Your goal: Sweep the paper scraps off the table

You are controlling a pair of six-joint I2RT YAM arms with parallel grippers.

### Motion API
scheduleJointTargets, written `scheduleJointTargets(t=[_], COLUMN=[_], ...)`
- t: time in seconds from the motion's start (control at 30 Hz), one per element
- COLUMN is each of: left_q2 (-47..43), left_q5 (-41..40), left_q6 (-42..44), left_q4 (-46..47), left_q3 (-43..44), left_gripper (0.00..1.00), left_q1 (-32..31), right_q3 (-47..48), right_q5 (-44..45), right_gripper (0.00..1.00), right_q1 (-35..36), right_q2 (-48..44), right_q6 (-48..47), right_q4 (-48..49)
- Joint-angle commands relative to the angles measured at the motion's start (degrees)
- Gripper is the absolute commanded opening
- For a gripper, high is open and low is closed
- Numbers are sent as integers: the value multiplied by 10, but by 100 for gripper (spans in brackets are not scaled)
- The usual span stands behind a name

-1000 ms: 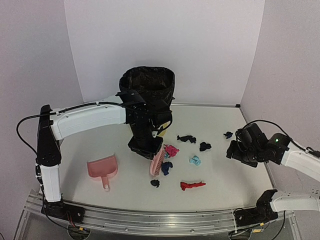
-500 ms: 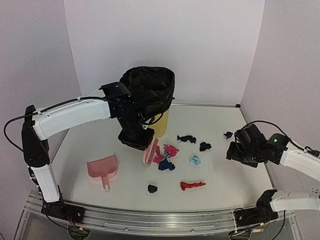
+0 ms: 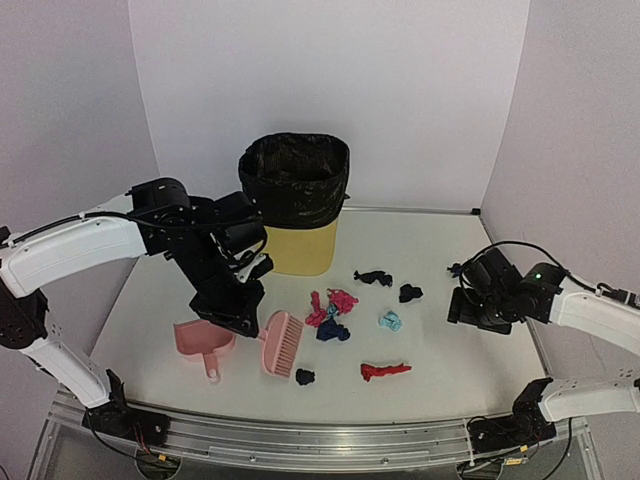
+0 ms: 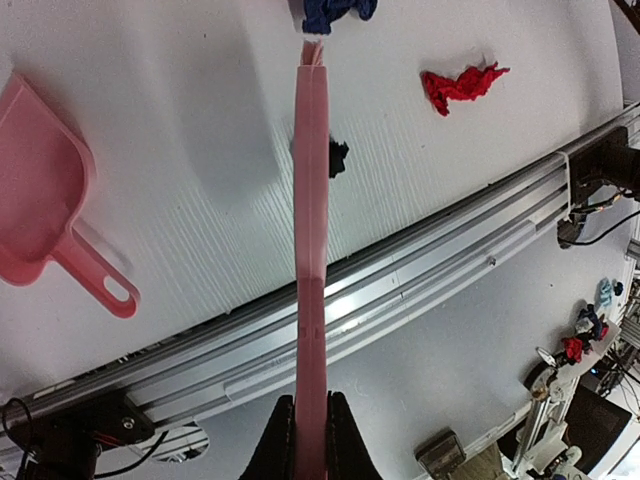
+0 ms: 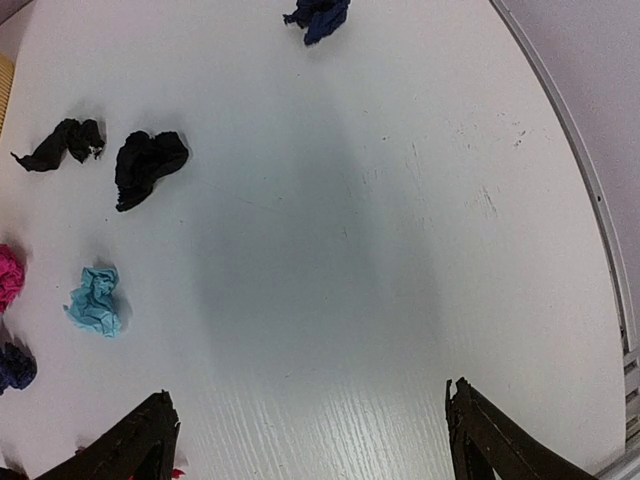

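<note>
My left gripper (image 3: 238, 320) is shut on the handle of the pink hand brush (image 3: 281, 343), which lies low over the table (image 3: 450, 350) just right of the pink dustpan (image 3: 203, 342). In the left wrist view the brush (image 4: 311, 200) runs straight out from the gripper (image 4: 310, 445). Paper scraps lie right of the brush: a magenta wad (image 3: 337, 303), a navy one (image 3: 333, 331), a teal one (image 3: 390, 321), a red strip (image 3: 385, 371) and a dark wad (image 3: 305, 377). My right gripper (image 3: 468, 304) is open and empty above the table's right side (image 5: 305, 440).
A yellow bin with a black liner (image 3: 295, 200) stands at the back. More dark scraps lie behind the cluster (image 3: 373, 277), (image 3: 410, 293), and a navy one (image 3: 457, 269) is near the right gripper. A metal rail (image 3: 330, 440) runs along the front edge.
My left arm has swung left and toward the front, carrying the brush from beside the magenta scraps to next to the dustpan. The right arm has hardly moved.
</note>
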Motion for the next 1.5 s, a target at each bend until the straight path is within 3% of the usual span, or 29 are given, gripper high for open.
scheduleJointTargets(t=[0.0,0.2,0.47,0.83,1.1,1.3,1.47], left_q2=[-14,1,108,168,172,180,163], left_q5=[105,110,41,43,81,70,-14], left_q6=[-44,-65,-137,-186,-184,-162,-148], left_q4=[-21,-28,-21,52,158,139,24], left_q3=[-47,-44,25,86,61,103,171], left_gripper=[0,0,0,0,0,0,0], left_q1=[-3,-3,-3,29,78,93,94], right_q3=[25,26,18,-1,-15,-19,-16], right_q5=[-7,-17,-14,-6,8,12,17], right_gripper=[90,90,90,90,90,90,90], right_q1=[-3,-3,-2,-2,-2,-3,-2], right_q2=[10,20,5,-28,-60,-74,-81], right_q6=[-14,-15,-4,2,4,7,-1], right_q4=[-1,-1,-1,-1,-1,-2,-3])
